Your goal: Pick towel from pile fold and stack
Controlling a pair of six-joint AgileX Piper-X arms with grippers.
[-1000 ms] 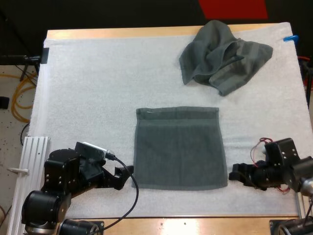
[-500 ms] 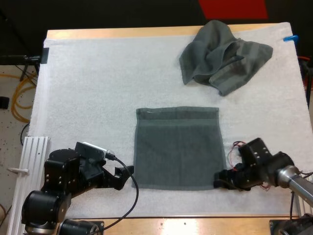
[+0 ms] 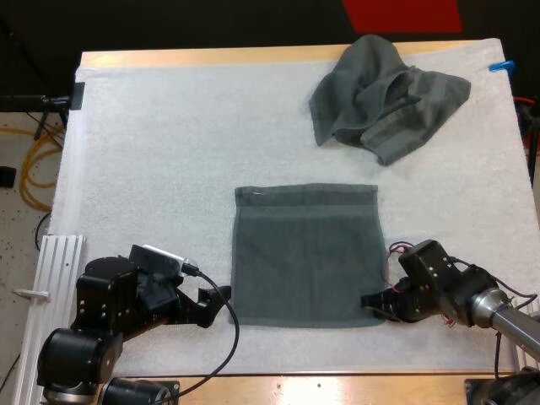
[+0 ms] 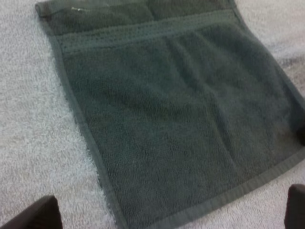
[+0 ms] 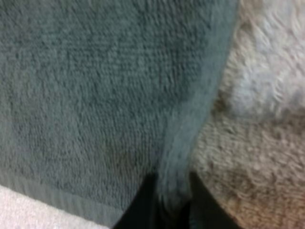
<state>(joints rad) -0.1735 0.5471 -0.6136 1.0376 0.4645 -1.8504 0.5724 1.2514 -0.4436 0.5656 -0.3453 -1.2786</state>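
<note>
left tool (image 3: 213,305) wide, beside flat towel (image 3: 308,253) | right tool (image 3: 373,304) pinching its near corner (right edge)

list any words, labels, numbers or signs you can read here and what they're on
No readable text anywhere.
The flat towel has a small pale mark near its far left corner: too small to read, if it is text at all.
The crumpled towel and white mat bear no writing.
</note>
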